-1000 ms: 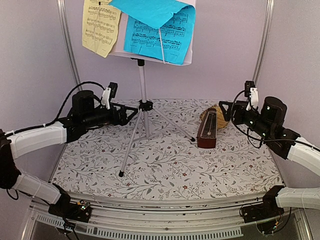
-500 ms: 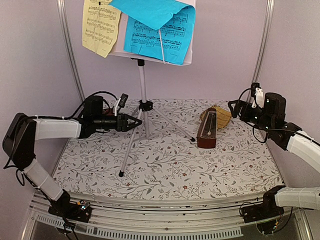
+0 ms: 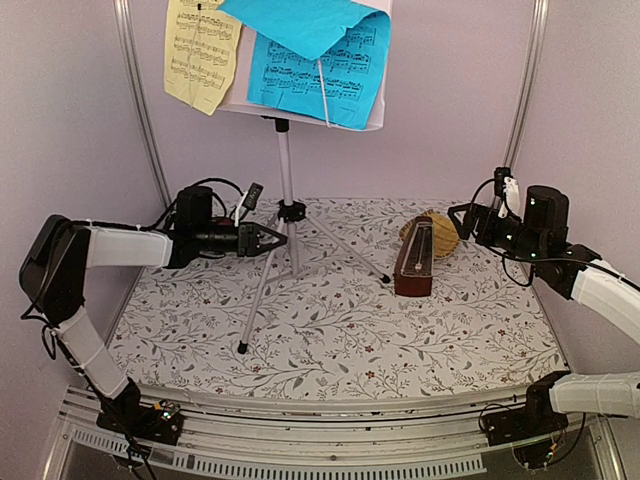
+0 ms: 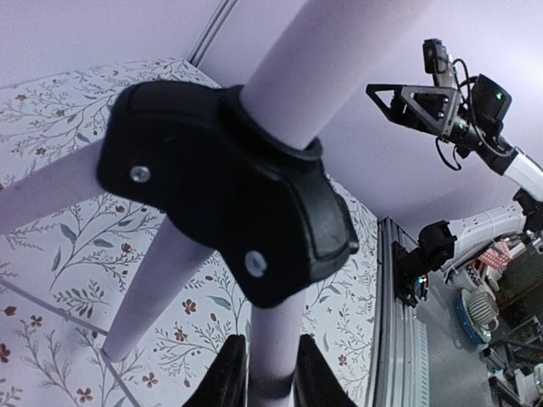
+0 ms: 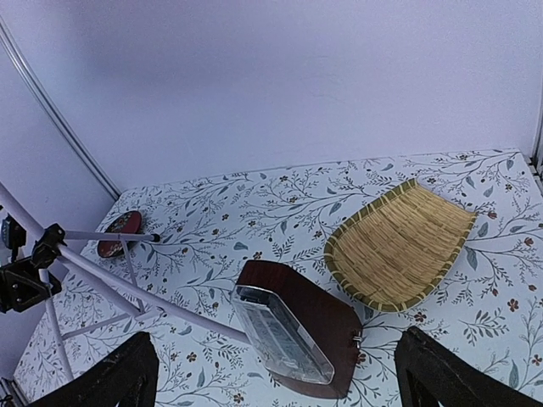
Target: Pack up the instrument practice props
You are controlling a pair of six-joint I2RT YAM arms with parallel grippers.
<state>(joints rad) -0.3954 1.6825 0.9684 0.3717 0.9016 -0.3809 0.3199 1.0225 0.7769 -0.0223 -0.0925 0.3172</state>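
Note:
The silver tripod music stand (image 3: pixel 285 160) rises at the back centre. On its white desk (image 3: pixel 238 100) rest a blue sheet (image 3: pixel 320 60) and a cream sheet (image 3: pixel 202 50). My left gripper (image 3: pixel 279 239) is shut on a silver tube (image 4: pixel 271 356) of the stand, just under the black hub (image 4: pixel 221 195); its fingers (image 4: pixel 227 373) press both sides. The dark brown metronome (image 3: pixel 414 262) stands right of the tripod. Up to its right, my right gripper (image 3: pixel 462 218) hovers open above the metronome (image 5: pixel 297 335), holding nothing.
A woven straw basket (image 3: pixel 437 232) lies just behind the metronome, seen also as the basket (image 5: pixel 399 246) in the right wrist view. A small red round object (image 5: pixel 119 235) sits at the back left. Tripod legs (image 3: pixel 255 310) spread over the floral table cover (image 3: pixel 340 340).
My left gripper reached right to the tripod and closed on a tube under the hub. My right arm shifted slightly, its gripper still open.

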